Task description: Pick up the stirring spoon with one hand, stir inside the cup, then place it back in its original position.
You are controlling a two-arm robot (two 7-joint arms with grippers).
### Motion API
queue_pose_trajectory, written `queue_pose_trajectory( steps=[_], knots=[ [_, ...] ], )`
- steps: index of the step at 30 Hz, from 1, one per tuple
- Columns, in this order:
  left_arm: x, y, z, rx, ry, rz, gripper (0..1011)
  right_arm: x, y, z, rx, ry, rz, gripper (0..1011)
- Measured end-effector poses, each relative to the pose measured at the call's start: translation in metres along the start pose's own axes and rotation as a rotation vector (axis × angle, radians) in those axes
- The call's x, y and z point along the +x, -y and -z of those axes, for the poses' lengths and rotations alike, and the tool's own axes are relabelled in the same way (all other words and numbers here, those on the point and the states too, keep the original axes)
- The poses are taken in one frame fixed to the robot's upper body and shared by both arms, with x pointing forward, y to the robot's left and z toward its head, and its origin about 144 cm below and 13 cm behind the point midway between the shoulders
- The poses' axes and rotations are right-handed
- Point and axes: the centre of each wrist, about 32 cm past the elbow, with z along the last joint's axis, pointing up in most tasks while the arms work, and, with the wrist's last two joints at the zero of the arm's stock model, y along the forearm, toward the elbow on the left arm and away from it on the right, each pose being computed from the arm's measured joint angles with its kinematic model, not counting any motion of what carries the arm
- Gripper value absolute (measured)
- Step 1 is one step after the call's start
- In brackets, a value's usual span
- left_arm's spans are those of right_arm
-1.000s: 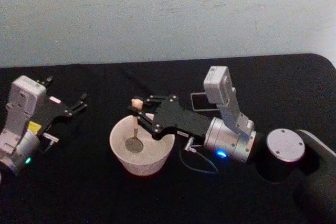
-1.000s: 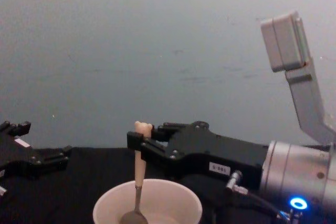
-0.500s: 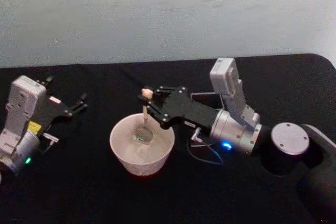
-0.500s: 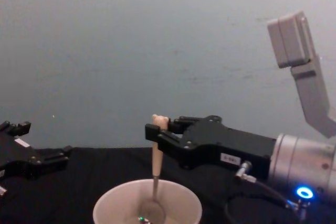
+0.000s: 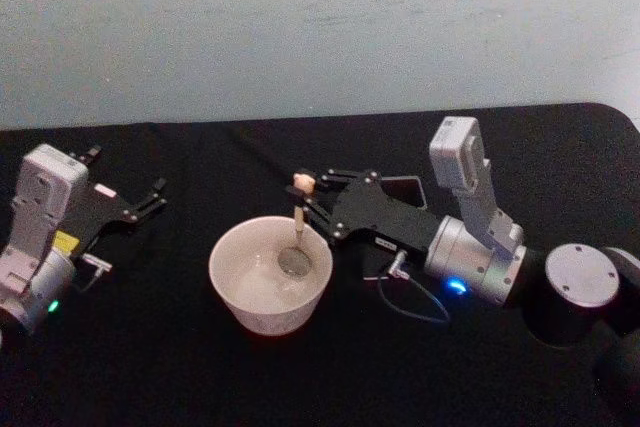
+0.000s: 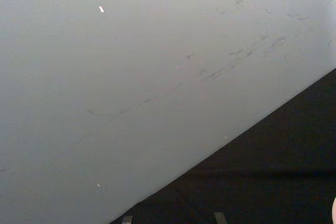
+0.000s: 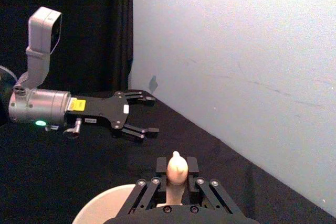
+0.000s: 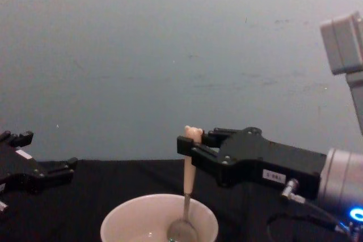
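We find the right gripper (image 5: 303, 188) reaching in from the right over the cup (image 5: 232, 292). Its jaws are clamped on the beige handle of the spoon (image 5: 297, 227), just below the little bear head. The grip is set high, we judge, so the fingers ride clear of the rim while the metal bowl goes down inside.

The spoon hangs near upright, its bowl low in the right half of the cup, close to the wall on that side. We cannot tell whether it touches the bottom. The chest view agrees: handle pinched at the top, bowl below the rim.

The cup sits mid-table on the black cloth (image 5: 150, 367). The dark square holder (image 5: 408, 187) is partly hidden behind the right gripper's body, just right of the cup and farther back. That makes a short carry for the return.

The left gripper (image 5: 157, 195) is parked at the left, well apart from the cup, jaws spread and empty.

We read this as mid-stir, with the return to the holder not yet done.
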Motion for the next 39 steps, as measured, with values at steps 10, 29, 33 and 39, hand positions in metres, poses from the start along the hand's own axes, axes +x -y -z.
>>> queue_pose_trajectory(
  steps=[10, 29, 33, 39],
  knots=[
    [0.0, 0.0, 0.0, 0.0, 0.0, 0.0, 1001, -0.011, 0.013, -0.002, -0.001, -0.016, -0.019, 214],
    [0.0, 0.0, 0.0, 0.0, 0.0, 0.0, 1001, -0.028, -0.014, -0.002, 0.008, -0.036, -0.106, 214],
    [0.0, 0.0, 0.0, 0.0, 0.0, 0.0, 1001, -0.025, -0.022, -0.001, 0.011, -0.031, -0.101, 214],
    [0.0, 0.0, 0.0, 0.0, 0.0, 0.0, 1001, -0.017, -0.031, 0.0, 0.014, -0.022, -0.068, 214]
  ],
)
